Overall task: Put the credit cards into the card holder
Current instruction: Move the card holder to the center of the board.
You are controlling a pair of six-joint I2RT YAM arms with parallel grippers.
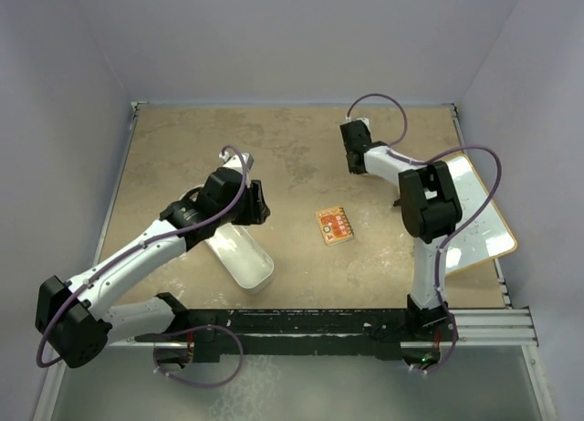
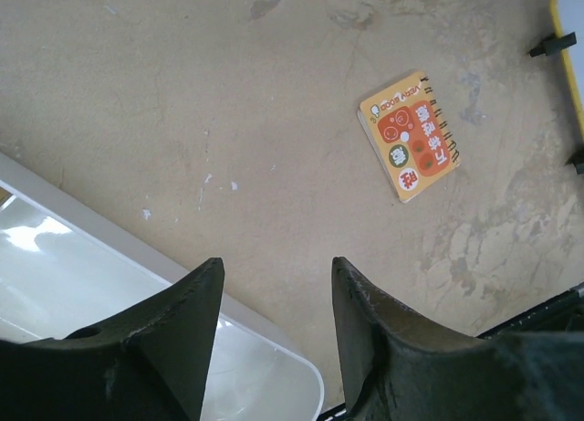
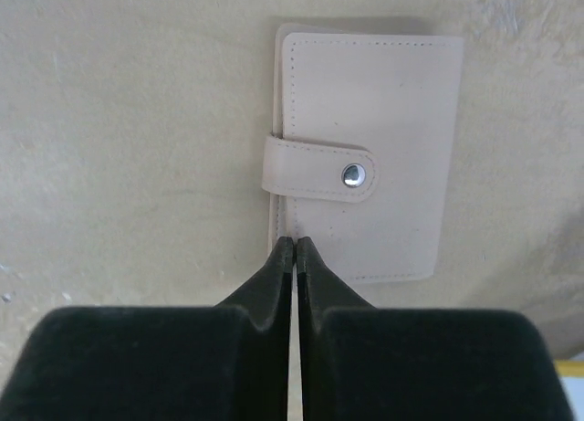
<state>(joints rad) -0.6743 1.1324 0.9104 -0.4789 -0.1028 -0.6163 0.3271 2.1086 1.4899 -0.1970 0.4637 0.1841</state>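
Black right gripper sits fully closed, its tips just at the near left corner of the beige leather-like folding card holder, which lies flat, snap tab fastened.

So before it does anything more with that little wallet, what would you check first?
1. Reach to the card holder: ok, the right pincer has its tips at the holder's near left corner.
2. Grip on the holder: cannot tell; the right pincer is shut, but no edge shows between its fingers.
3. Opening of the snap tab: not ok, it is fastened and the holder is closed.
4. Sight of the credit cards: not ok, none shows in any view.
5. Readiness of the left pincer: ok, open and empty, near the white bin.
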